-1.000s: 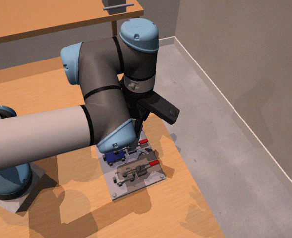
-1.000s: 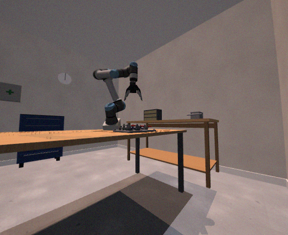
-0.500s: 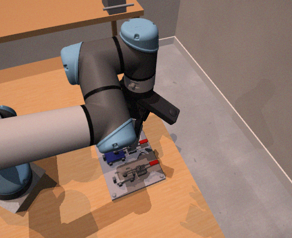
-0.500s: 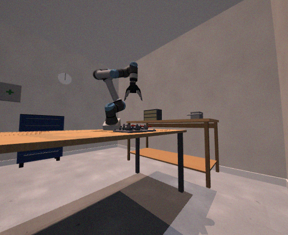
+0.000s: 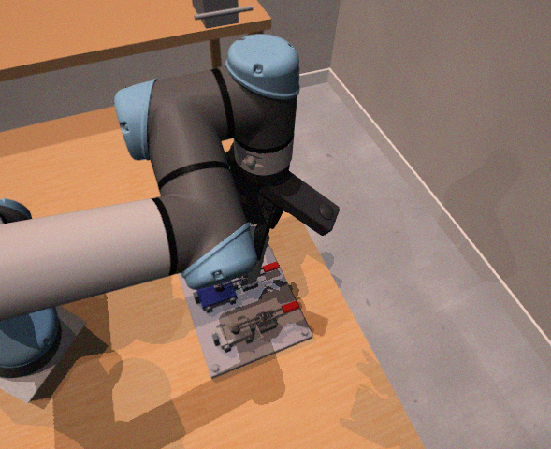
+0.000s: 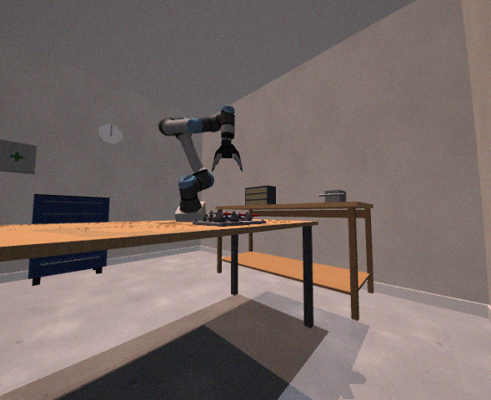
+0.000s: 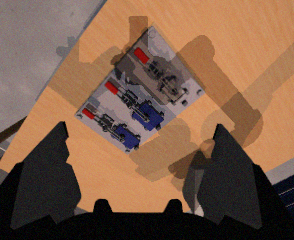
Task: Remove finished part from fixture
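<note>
Open hand point(image 6: 227, 162) (empty) above fixture point(image 6: 229, 222)

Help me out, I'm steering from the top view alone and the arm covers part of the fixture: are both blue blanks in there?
Observer: Yes. The wrist view shows one blue blank and a second blue blank side by side on the fixture.
Operator: So where does the finished part sit in the row?
Observer: The grey part is in an end station, with both blanks to one side of it. Its slot is too small to make out.
Operator: How high is the gripper?
Observer: In the exterior view the gripper hangs well above the fixture, jaws spread wide with nothing between them.
</note>
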Available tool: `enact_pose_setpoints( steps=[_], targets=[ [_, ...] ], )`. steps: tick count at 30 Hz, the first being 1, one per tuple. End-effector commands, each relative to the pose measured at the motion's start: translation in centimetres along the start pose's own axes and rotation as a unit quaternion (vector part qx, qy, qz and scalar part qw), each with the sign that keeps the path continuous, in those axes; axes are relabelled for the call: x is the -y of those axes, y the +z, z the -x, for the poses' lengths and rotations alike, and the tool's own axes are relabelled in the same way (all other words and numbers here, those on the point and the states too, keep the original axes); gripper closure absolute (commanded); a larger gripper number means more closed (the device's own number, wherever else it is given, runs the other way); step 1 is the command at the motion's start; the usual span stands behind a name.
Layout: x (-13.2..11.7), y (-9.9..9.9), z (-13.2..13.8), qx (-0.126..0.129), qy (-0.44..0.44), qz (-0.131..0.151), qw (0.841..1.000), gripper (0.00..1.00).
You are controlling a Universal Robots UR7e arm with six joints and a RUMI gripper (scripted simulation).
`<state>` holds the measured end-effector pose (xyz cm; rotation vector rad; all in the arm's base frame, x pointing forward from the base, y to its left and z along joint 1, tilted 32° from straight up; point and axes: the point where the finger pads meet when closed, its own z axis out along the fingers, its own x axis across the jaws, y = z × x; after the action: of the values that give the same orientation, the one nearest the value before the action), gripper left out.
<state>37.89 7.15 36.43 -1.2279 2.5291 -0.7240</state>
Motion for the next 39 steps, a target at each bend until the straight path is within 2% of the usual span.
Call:
enact_pose_setpoints(
  steps=[1,23,30,39],
  targets=[
    [0.0,0.0,0.0,0.0,0.0,0.0,1.0,0.0],
    [0.0,0.2,-0.4,0.0,-0.013,0.0,1.0,0.0],
    [-0.4,1.0,-1.8,0.0,-0.068,0.002,0.998,0.0],
    [-1.2,2.5,-4.1,0.001,-0.16,0.004,0.987,0.0]
  ],
)
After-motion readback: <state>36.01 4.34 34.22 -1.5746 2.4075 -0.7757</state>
